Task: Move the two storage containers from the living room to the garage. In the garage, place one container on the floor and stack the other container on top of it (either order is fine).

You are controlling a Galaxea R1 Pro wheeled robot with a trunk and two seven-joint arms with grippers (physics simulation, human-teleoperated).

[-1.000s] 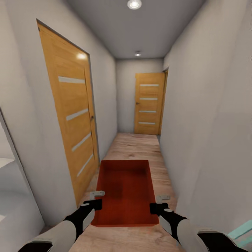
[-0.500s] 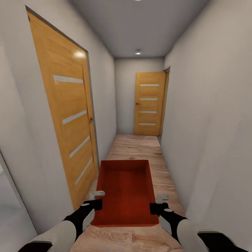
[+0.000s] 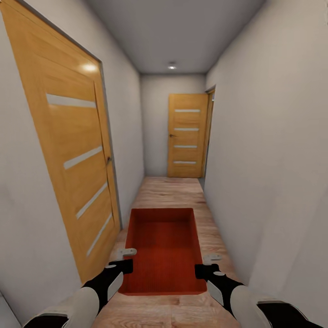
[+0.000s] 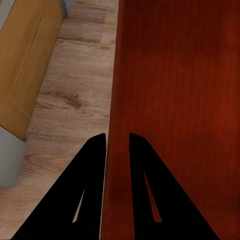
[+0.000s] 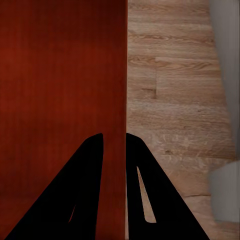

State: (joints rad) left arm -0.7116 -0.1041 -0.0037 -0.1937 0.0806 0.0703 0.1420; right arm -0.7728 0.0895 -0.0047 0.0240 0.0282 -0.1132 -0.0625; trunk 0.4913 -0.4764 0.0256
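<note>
At the lower centre of the head view, the orange-red storage container (image 3: 164, 248) hangs over the light wood plank floor (image 3: 171, 191) of a narrow corridor, held between both arms. The left gripper (image 3: 124, 257) pinches its left wall, the right gripper (image 3: 206, 264) its right wall. A wooden door (image 3: 68, 150) fills the left; another (image 3: 187, 135) closes the far end.

In the left wrist view, black fingers (image 4: 87, 180) straddle the container's wall (image 4: 111, 125).

In the right wrist view, the fingers (image 5: 85, 185) clamp the opposite wall (image 5: 125, 75).
</note>
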